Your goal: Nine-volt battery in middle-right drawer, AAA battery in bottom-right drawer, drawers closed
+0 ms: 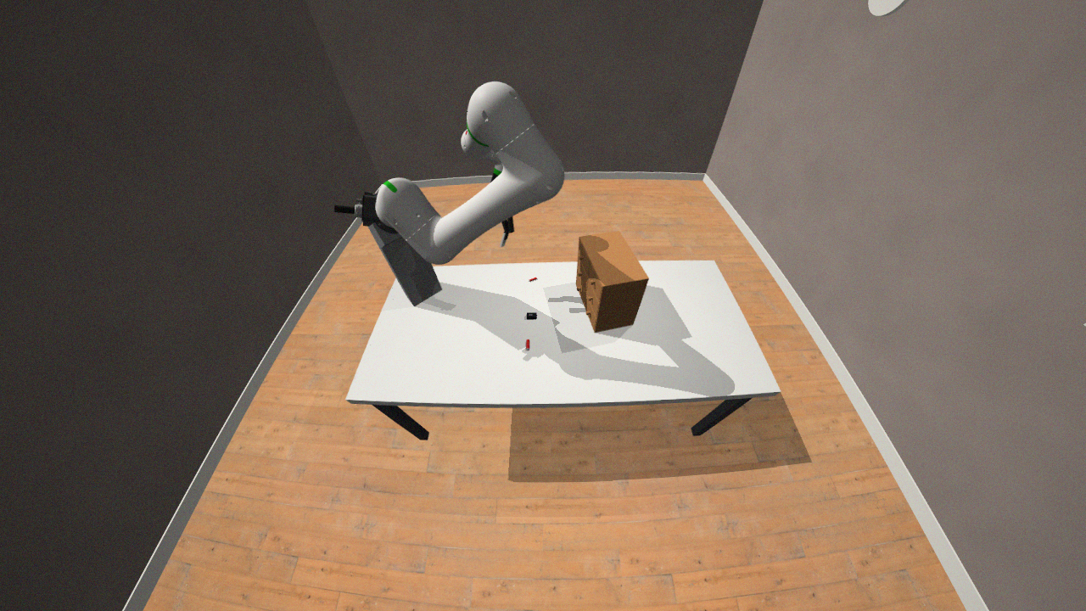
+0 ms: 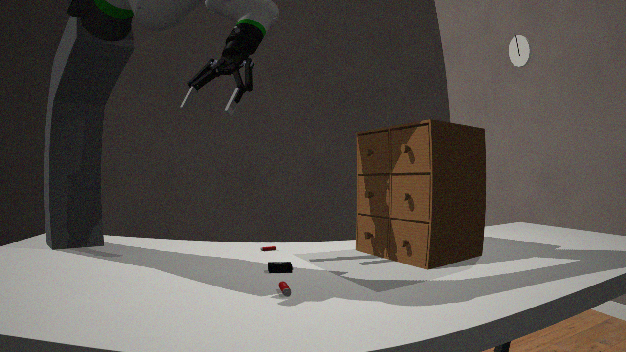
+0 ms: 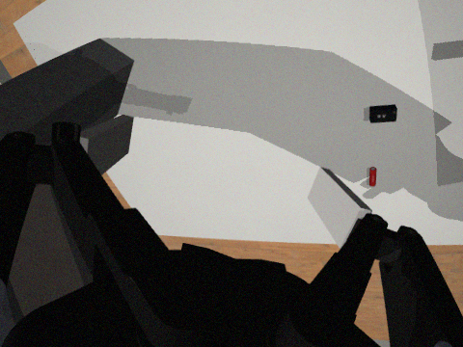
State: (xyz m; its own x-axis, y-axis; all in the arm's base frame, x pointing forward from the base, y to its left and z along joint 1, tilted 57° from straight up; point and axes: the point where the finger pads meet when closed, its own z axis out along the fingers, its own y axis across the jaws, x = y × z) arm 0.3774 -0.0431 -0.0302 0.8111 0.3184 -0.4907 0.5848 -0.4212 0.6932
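The brown chest (image 1: 616,292) (image 2: 457,192) stands on the white table (image 1: 456,372) (image 2: 131,306) with all drawers pushed in. Its middle-row right drawer (image 2: 410,197) and bottom-row right drawer (image 2: 409,243) face the exterior view. The black nine-volt battery (image 1: 531,315) (image 2: 279,267) (image 3: 382,114) lies flat left of the chest front. A thin red battery (image 1: 533,278) (image 2: 268,248) lies behind it. A thicker-looking red battery (image 1: 528,344) (image 2: 284,288) (image 3: 372,176) lies nearer the front. My gripper (image 1: 506,235) (image 2: 205,108) (image 3: 226,159) is open and empty, high above the table's back left.
The arm's grey pedestal (image 1: 413,269) (image 2: 72,175) stands at the table's back left corner. The table edges drop to a wooden floor (image 1: 531,516). Walls close in behind and to the right.
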